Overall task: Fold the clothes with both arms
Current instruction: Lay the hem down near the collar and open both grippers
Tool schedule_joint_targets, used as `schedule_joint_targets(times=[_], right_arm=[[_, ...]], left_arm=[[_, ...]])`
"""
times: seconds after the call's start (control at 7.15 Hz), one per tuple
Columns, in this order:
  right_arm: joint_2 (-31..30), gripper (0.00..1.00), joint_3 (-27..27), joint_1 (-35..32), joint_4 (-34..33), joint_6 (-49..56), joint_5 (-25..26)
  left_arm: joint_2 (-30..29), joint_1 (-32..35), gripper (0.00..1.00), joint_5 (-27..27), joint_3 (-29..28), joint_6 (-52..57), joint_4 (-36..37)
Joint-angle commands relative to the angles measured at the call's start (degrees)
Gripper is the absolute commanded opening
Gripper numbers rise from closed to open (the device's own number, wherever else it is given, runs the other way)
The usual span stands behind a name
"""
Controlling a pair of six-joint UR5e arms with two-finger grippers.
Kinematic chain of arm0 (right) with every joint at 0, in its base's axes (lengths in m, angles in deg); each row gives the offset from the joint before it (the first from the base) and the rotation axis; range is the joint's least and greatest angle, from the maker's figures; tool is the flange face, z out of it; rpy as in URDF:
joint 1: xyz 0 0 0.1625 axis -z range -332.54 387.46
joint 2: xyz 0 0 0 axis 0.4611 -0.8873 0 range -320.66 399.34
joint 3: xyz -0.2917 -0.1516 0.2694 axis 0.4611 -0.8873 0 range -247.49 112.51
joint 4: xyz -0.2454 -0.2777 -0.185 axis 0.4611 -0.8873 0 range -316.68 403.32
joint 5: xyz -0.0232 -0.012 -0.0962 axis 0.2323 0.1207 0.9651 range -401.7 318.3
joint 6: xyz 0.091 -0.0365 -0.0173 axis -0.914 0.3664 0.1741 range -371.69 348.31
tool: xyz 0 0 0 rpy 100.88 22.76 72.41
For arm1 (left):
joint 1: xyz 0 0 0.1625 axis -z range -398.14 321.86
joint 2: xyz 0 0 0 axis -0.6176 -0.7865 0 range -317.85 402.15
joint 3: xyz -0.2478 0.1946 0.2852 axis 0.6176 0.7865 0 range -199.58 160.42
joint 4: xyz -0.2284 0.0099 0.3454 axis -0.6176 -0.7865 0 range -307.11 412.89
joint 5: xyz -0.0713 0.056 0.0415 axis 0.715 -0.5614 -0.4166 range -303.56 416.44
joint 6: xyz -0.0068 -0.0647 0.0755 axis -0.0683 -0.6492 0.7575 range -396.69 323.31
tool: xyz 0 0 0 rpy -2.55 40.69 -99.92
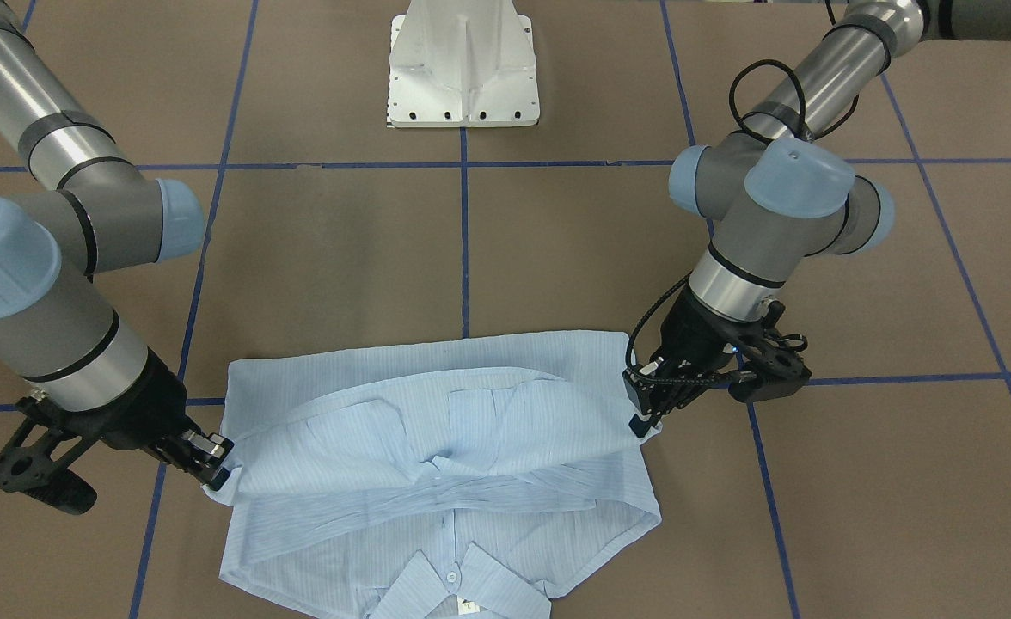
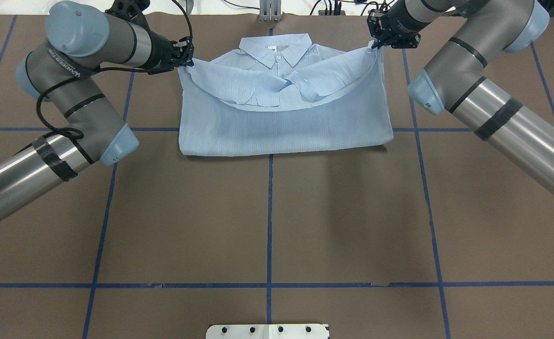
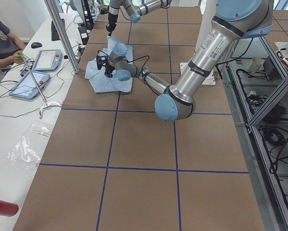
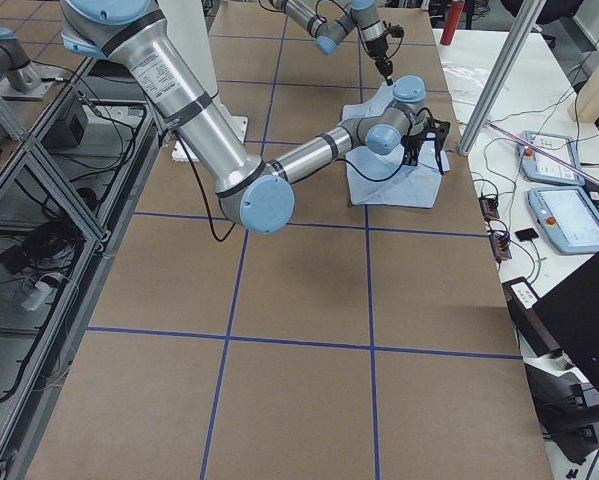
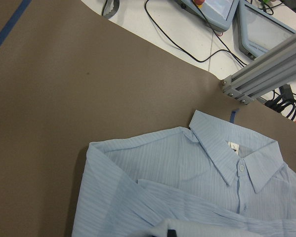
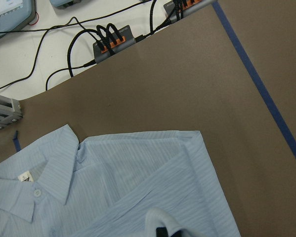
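left tool (image 2: 186, 60) and right tool (image 2: 376, 44) each pinched shut on a hem corner of the shirt (image 2: 286, 122), spread wide so the folded half lands square below the collar (image 2: 277, 49).

Your brown table (image 2: 352, 226) is gridded with blue tape (image 2: 269, 212); beyond its far edge your white desk (image 3: 4, 139) holds tablets (image 3: 29, 85) and cables (image 6: 108, 30).
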Motion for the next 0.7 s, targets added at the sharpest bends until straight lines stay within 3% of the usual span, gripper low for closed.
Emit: schedule_joint_targets(times=[0.0, 0.56], right_arm=[[3.68, 0.0, -4.89, -0.04, 0.23, 0.18, 0.12], [4.66, 0.0, -10.54, 0.49, 4.53, 0.36, 0.65]], left_arm=[[-1.59, 0.22, 0.0, -0.42, -5.55, 0.07, -3.62], [-2.64, 0.13, 0.0, -0.51, -13.38, 0.07, -10.23]])
